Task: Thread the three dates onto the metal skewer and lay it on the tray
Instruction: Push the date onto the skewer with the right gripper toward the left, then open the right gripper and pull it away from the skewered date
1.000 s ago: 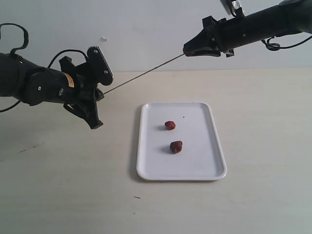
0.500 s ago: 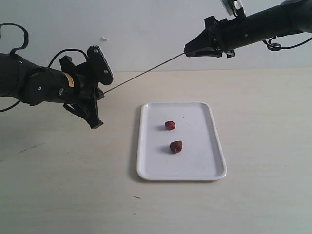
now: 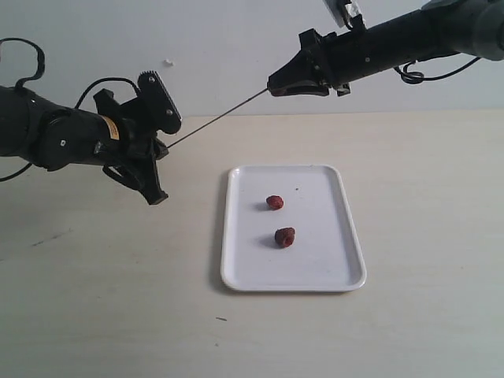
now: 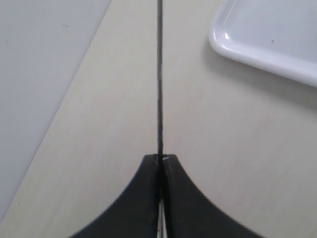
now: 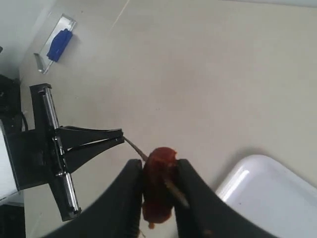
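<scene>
Metal skewer (image 3: pixel 216 120) in air above worktop, one end pinched in my left claw (image 4: pixel 161 158), closed tight on it. Right claw (image 3: pixel 274 85) squeezes first date (image 5: pixel 158 186); skewer tip seems inside it. Second date (image 3: pixel 274 202) and third date (image 3: pixel 284 237) lie on white tray (image 3: pixel 230 236). Risk, I think: push off-axis and thin rod bends or slips in left claw; date may split, drop.

A pale beige table (image 3: pixel 425 197) stands against a plain white wall (image 3: pixel 236 47) bearing a small white mark (image 3: pixel 168 62), with a short dark speck (image 3: pixel 221 319) on the table's near part and a blue-and-grey rectangular item (image 5: pixel 58 43), too small to identify, near its edge.
</scene>
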Tool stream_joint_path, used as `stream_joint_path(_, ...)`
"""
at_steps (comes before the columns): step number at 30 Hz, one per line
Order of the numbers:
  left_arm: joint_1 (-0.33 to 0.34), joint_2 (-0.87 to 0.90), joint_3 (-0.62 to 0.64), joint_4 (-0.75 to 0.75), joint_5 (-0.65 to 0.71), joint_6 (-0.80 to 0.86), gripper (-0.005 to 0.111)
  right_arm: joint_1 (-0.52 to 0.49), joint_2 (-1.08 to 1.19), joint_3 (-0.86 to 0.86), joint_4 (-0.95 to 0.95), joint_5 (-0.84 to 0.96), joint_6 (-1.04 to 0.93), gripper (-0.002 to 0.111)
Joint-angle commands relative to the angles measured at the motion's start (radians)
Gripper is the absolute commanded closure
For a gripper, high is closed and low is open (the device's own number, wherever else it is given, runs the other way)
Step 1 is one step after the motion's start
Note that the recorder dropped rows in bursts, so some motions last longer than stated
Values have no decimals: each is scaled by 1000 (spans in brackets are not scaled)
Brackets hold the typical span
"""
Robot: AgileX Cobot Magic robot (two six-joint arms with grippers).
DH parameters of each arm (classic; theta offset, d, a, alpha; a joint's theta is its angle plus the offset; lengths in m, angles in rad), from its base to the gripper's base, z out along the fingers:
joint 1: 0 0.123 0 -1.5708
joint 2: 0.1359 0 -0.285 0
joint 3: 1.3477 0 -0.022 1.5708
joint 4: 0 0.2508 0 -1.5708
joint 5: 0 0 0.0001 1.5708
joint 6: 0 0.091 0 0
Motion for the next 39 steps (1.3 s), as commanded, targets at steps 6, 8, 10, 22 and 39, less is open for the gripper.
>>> stream_joint_path(6,-6,0,2,-12,-47,-44,107,48,-5,-2,16,20,-19,85)
stream_joint_path(8,-6,0,2,-12,-48,-44,107,55,-5,-2,16,20,-25,85)
stream_joint_path(10,-8,0,2,-12,-48,-44,107,64,-5,-2,14,20,-35,85)
stream_joint_path(22,-19,0,2,-18,-50,-44,107,81,-4,-2,14,-20,-37,70)
stream_joint_path(39,-5,0,2,-18,-42,-44,107,2,-45,-2,1,-93,-55,41)
